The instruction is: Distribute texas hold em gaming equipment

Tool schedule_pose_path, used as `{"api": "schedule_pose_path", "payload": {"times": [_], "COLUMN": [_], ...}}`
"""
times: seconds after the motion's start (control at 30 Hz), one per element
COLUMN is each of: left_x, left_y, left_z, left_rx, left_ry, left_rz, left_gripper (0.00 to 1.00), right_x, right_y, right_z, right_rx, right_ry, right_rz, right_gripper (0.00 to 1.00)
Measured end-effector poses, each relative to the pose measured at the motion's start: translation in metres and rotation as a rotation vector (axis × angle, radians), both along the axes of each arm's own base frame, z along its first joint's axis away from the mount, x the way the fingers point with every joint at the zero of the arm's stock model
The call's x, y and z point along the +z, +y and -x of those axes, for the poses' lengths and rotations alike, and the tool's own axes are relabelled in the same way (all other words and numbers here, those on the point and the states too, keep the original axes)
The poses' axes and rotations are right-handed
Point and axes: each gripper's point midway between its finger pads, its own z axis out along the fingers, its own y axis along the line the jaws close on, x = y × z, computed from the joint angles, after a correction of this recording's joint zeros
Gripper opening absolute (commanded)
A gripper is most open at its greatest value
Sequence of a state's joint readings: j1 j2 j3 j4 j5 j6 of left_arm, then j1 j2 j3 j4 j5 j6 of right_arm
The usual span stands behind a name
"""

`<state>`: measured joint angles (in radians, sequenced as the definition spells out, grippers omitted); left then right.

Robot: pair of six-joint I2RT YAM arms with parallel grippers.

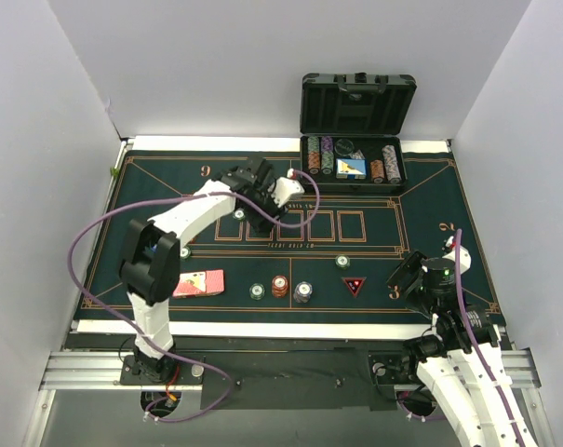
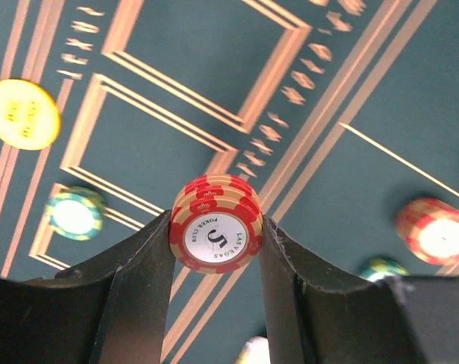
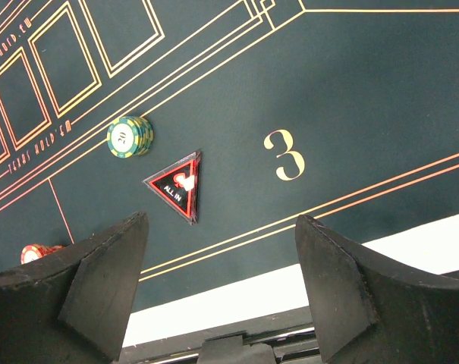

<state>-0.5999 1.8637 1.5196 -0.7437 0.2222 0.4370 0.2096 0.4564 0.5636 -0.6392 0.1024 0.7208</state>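
At the left, pink-red-backed playing cards point(image 1: 199, 282) lie on the dark green felt mat point(image 1: 430, 200). The left gripper point(image 2: 216, 221) is clamped on a small stack of red stripe-edged poker chips point(image 2: 216, 236), marked 5, above the mat. The right gripper point(image 3: 221, 235) hangs spread apart and holds nothing, over a black triangular ALL IN marker point(image 3: 177, 187).

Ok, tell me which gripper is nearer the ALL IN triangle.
Right. The right gripper hangs open beside the ALL IN triangle; the left gripper, far up the mat, grips red chips.

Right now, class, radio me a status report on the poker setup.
Left gripper shut on red poker chip stack, above the felt mat. Right gripper open, empty, near the all-in triangle. Green chip stack on mat near left gripper.
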Motion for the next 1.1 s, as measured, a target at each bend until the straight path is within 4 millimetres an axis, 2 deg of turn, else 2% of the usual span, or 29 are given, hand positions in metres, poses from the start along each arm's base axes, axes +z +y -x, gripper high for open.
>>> {"api": "schedule_pose_path", "payload": {"times": [0.07,0.2,0.43,0.5,0.6,0.7,0.8,0.87,0.9,1.1], "left_x": [-0.007,-0.034,-0.08,-0.078,-0.078,-0.078,-0.08,-0.079,-0.078,-0.07], "left_y": [0.005,0.015,0.033,0.036,0.042,0.046,0.047,0.048,0.049,0.046], "left_z": [-0.026,-0.054,-0.069,-0.074,-0.079,-0.082,-0.083,-0.084,-0.084,-0.079], "left_rx": [0.029,0.063,0.1,0.11,0.125,0.136,0.142,0.147,0.151,0.159], "left_ry": [-0.013,0.013,0.08,0.073,0.064,0.057,0.052,0.037,0.035,0.038], "left_rz": [-0.015,-0.068,-0.142,-0.14,-0.143,-0.15,-0.149,-0.149,-0.147,-0.127], "left_gripper": [0.27,0.26,0.26,0.29,0.52,0.69,0.8,0.82,0.89,0.9], "right_x": [0.0,0.0,-0.001,-0.001,-0.002,-0.002,-0.002,-0.002,-0.002,-0.002], "right_y": [0.0,0.0,0.0,0.0,0.0,0.0,0.0,0.0,0.0,0.0], "right_z": [0.0,0.0,0.0,0.0,0.0,0.0,0.0,0.0,0.0,0.0], "right_rx": [0.0,0.0,0.0,0.0,0.0,0.0,0.0,0.0,0.0,0.0], "right_ry": [0.0,0.0,0.005,0.009,0.011,0.01,0.011,0.011,0.011,0.01], "right_rz": [0.0,0.0,0.001,0.002,0.003,0.002,0.003,0.003,0.002,0.002], "right_gripper": [0.73,0.73,0.73,0.73,0.73,0.73,0.73,0.73,0.73,0.73]}}
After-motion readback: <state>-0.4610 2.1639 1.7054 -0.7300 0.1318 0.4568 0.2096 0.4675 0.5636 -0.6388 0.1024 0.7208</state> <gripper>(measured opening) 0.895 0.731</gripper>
